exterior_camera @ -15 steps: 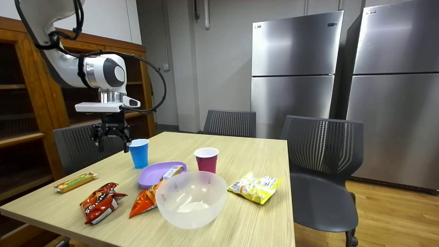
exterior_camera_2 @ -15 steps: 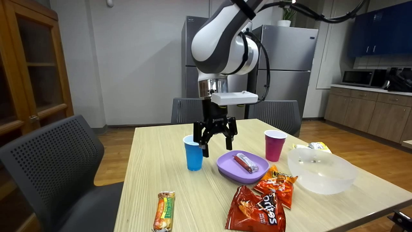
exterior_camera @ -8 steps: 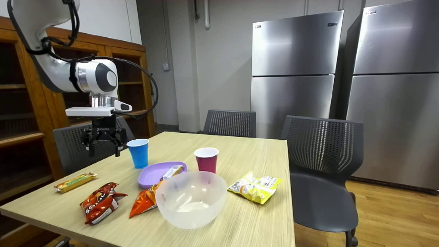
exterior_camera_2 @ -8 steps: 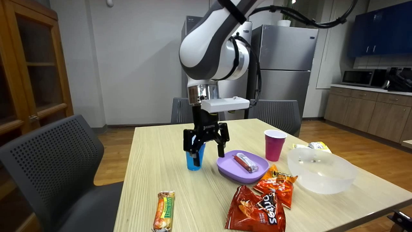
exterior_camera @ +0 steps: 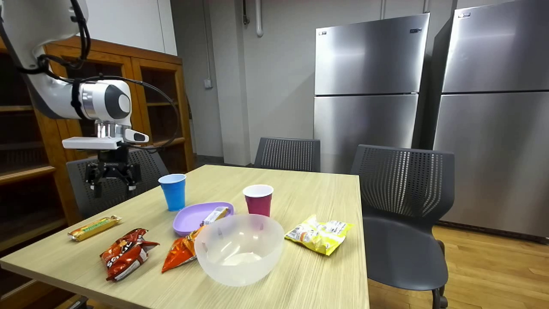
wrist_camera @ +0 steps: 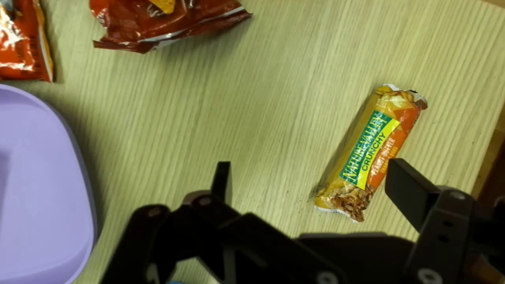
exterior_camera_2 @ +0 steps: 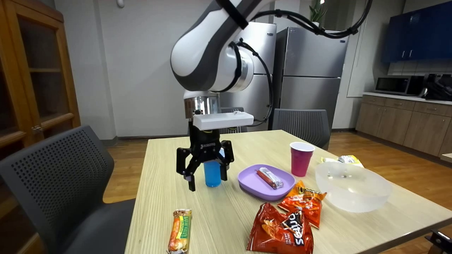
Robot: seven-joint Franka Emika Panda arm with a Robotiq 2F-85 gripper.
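Note:
My gripper (wrist_camera: 309, 173) hangs above the table with its fingers wide apart and nothing between them. Nearest below it in the wrist view lies a Nature Valley granola bar (wrist_camera: 371, 150), partly behind the right finger. That same granola bar (exterior_camera_2: 180, 231) rests near the table's edge, lower than the gripper (exterior_camera_2: 208, 180). A blue cup (exterior_camera: 173, 193) stands upright beside the gripper (exterior_camera: 113, 191); in an exterior view the gripper partly covers the cup. A purple plate (exterior_camera_2: 247, 178) holds a second wrapped bar (exterior_camera_2: 269, 178). Near it is a red Doritos bag (exterior_camera_2: 279, 229).
An orange snack bag (exterior_camera_2: 305, 201) lies between the plate and a translucent bowl (exterior_camera: 240, 266). A magenta cup (exterior_camera: 258, 201) stands behind the bowl, with a yellow bag (exterior_camera: 319, 234) to one side. Dark chairs (exterior_camera_2: 67, 169) surround the table.
The open gripper has moved left in both exterior views, away from the plate and past the blue cup, and slightly lower. The objects on the table have stayed put.

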